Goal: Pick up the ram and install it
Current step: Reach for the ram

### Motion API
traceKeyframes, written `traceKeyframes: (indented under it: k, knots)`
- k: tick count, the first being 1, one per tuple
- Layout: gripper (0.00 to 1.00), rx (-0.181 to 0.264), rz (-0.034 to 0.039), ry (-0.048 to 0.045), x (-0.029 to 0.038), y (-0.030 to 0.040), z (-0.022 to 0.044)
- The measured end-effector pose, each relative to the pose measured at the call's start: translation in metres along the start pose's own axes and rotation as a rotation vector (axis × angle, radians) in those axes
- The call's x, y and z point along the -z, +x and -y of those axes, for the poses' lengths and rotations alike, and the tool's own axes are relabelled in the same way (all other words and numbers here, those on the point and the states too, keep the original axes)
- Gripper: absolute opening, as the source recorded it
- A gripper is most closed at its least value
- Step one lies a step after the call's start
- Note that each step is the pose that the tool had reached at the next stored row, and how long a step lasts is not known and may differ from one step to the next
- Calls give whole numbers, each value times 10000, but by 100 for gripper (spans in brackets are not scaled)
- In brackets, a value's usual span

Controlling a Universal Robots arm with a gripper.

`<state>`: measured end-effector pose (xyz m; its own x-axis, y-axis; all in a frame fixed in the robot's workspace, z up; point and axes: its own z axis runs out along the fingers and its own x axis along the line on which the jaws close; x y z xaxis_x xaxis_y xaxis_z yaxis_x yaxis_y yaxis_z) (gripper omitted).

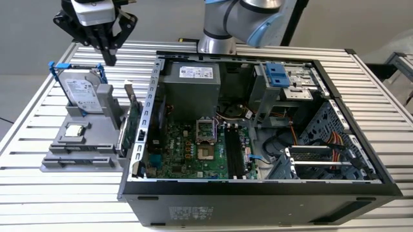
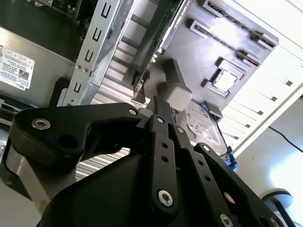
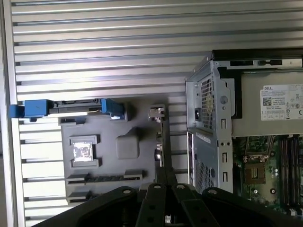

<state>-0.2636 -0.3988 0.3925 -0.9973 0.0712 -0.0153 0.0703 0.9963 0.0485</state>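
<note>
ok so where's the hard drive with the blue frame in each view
Exterior view: hard drive stands upright in the grey holder, on the exterior view's left, outside the case.
Second wrist view: its labelled face shows beside the holder's grey block.
First wrist view: seen edge-on between its blue frame ends.
Shared landmark: the silver square chip in the holder.

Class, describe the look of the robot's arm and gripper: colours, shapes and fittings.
The arm is made of rounded silver-grey segments with light blue joint caps. The gripper has a pale grey body and black jointed links studded with silver screws.
</note>
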Motion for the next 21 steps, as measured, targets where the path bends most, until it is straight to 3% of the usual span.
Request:
traceKeyframes:
  k: [7,21]
  knots:
    - [0,-1,-1,0,2,86,6]
    - [0,-1,-14,1,1,133,10]
